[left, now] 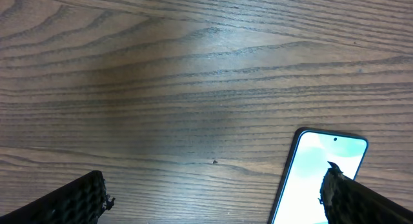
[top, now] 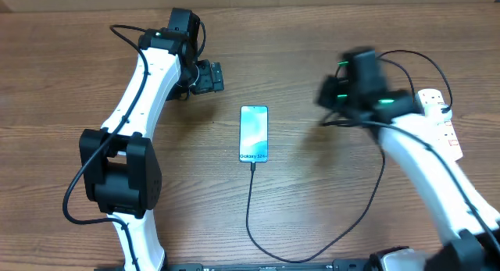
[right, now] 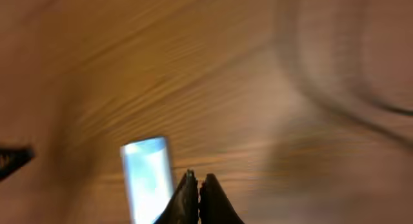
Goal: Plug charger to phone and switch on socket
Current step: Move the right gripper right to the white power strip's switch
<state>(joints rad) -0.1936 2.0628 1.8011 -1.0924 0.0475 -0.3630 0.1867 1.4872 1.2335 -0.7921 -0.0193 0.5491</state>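
The phone (top: 254,133) lies flat at the table's middle, screen lit light blue. The thin black charger cable (top: 251,216) runs from the phone's near end in a loop toward the right. Its tip sits at the phone's port (top: 253,165). The white socket strip (top: 441,119) lies at the far right, partly hidden by my right arm. My left gripper (top: 209,77) is open and empty, up-left of the phone; in the left wrist view its jaws (left: 213,195) frame the phone's corner (left: 310,179). My right gripper (top: 330,93) is blurred, shut and empty, between phone and socket; the right wrist view (right: 199,185) shows the phone (right: 147,179).
A thin black cord (top: 447,93) curls by the socket at the right edge. Black arm cables (top: 402,64) hang over the right arm. The table is bare wood.
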